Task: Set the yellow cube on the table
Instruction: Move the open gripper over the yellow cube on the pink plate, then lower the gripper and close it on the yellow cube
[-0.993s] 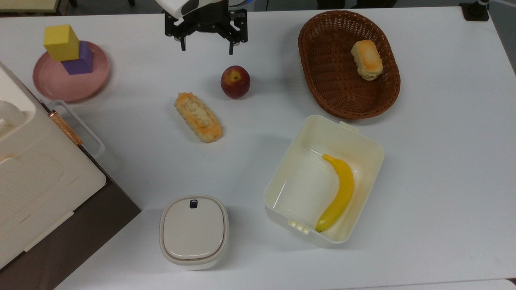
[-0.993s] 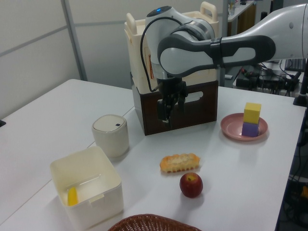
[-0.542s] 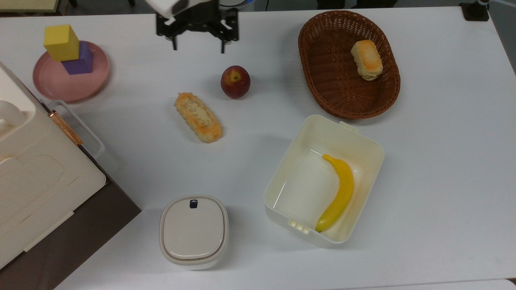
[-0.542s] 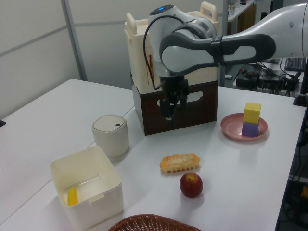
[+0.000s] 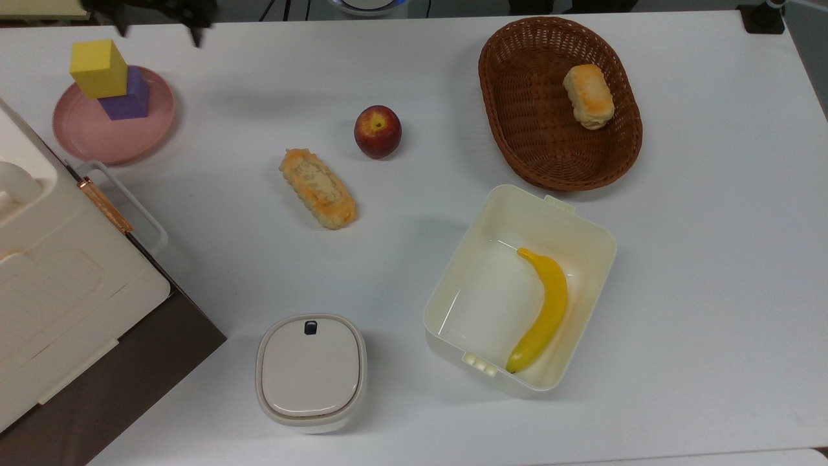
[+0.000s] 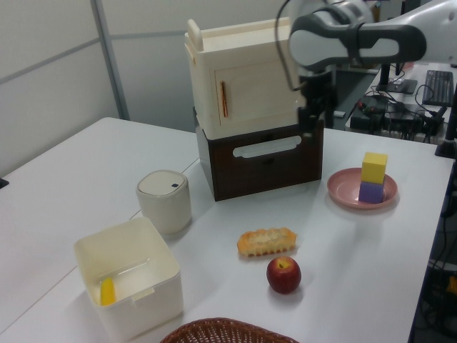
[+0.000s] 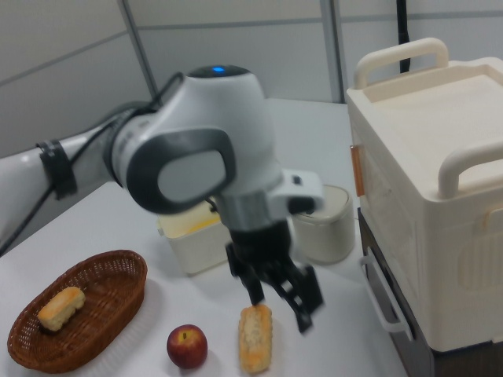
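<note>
A plain white worktop [image 5: 711, 259] in a partitioned lab room carries the whole layout. The yellow cube [image 5: 98, 67] sits stacked on a purple cube [image 5: 129, 97], which rests on a round pink plate [image 5: 97, 139] at about ten o'clock in the top view. At the centre lie an apple [image 5: 377, 131] and a long bread roll [image 5: 317, 188]. A wicker basket [image 5: 517, 129] holding a bun [image 5: 588, 96] stands at two o'clock, an open cream bin [image 5: 582, 233] with a banana [image 5: 543, 310] at five o'clock, and a lidded canister [image 5: 310, 369] at seven o'clock.

Change noted: a second ago the gripper [image 5: 157, 29] hung near twelve o'clock above the apple; it has since swept across the top view to about eleven o'clock, now near the plate but well clear of the cube. In the right view its fingers [image 7: 302, 314] stand apart and hold nothing. The cube itself has not moved.

Assessment: this is the approach stage. The cube is not yet grasped; descent over the stack is the likely next requirement, without disturbing the purple cube beneath.
</note>
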Available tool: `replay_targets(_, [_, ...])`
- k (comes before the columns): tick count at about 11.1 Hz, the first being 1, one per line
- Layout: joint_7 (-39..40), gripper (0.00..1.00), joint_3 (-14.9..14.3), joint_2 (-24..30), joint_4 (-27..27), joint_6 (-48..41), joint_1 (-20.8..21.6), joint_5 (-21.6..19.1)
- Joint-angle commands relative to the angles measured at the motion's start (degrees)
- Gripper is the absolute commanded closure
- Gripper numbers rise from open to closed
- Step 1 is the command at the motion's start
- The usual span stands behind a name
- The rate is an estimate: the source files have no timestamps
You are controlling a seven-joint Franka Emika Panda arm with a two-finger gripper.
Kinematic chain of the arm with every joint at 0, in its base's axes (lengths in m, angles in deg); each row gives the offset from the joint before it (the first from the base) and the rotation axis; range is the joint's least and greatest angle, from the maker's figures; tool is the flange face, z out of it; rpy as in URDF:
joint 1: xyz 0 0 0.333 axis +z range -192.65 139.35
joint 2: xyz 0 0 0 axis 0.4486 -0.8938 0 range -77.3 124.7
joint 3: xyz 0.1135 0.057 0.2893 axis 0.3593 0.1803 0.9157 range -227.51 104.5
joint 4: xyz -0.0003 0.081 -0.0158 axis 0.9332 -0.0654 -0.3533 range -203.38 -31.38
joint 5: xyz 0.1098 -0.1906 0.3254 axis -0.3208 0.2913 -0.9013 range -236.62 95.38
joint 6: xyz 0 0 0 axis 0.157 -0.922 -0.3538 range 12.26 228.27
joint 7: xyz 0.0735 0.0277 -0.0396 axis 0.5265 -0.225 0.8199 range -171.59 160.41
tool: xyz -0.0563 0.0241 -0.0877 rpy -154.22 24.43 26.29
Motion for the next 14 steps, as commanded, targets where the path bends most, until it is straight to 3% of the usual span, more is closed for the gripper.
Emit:
replay_targets(1, [12.8, 0.0, 0.3, 0.9, -1.0, -2.7, -8.2, -0.2])
replay_targets(5, [18.0, 0.0, 0.2, -2.4, -1.7, -0.9, -15.1, -0.1])
replay_targets(8, [20.9, 0.0, 0.2, -6.5, -2.4, 1.6, -15.6, 0.4])
replay_targets(11, [22.8, 0.0, 0.1, -7.3, -7.0, 8.2, -16.3, 3.0])
replay_targets(14, [22.9, 0.0, 0.1, -9.1, -7.0, 9.3, -16.4, 5.9])
